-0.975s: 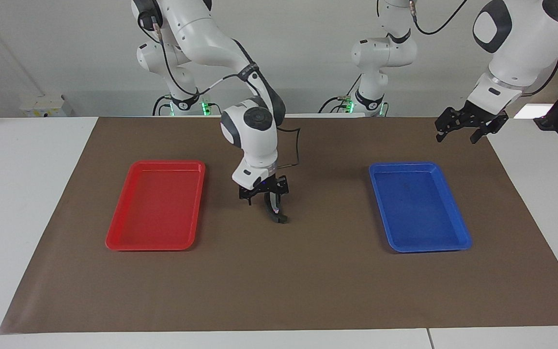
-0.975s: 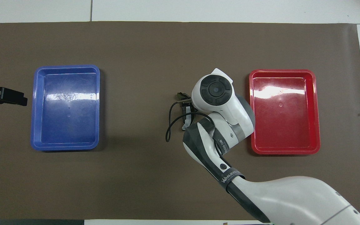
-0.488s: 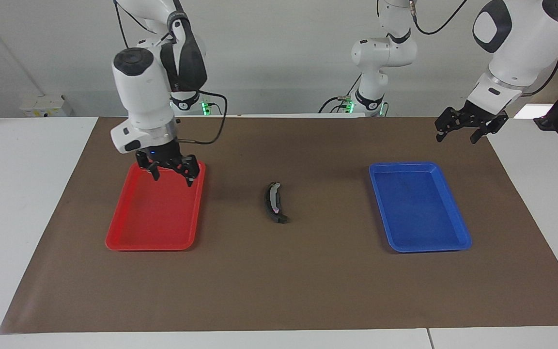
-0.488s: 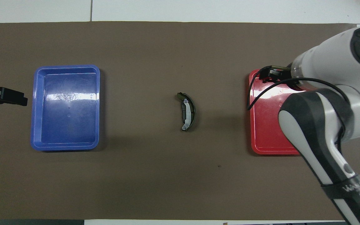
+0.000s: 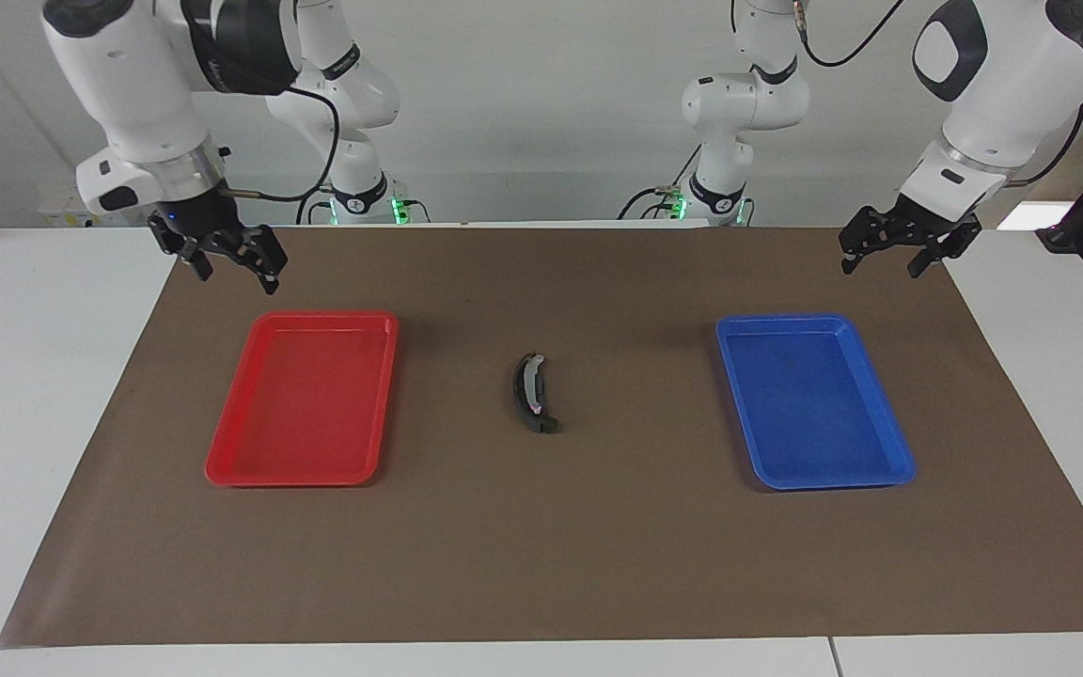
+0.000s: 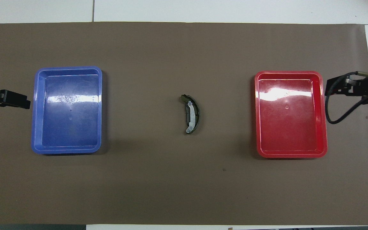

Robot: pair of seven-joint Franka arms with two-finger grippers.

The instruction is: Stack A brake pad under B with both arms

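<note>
right gripper [image 5: 227,259] now pulled back off the red tray [image 5: 250,465], over the mat's edge, fingers apart, empty. B [image 5: 530,393] flat mid-mat between the trays. left gripper [image 5: 908,246] waiting, spread, near the blue tray [image 5: 889,475].

Two fixed cameras, both set well back. Facing view: high, across the table from the robots, looking toward them and the pale wall; arm bases at the top, table's far edge along the bottom. Overhead view: high above the robots' end, looking forward and steeply down; only the arm tips enter at the side edges. Both share the brown rectangular table mat [image 5: 598,555] [image 6: 171,185], the red plastic tray [image 5: 302,400] [image 6: 291,150] and the blue plastic tray [image 5: 814,404] [image 6: 65,145], half a turn apart.
</note>
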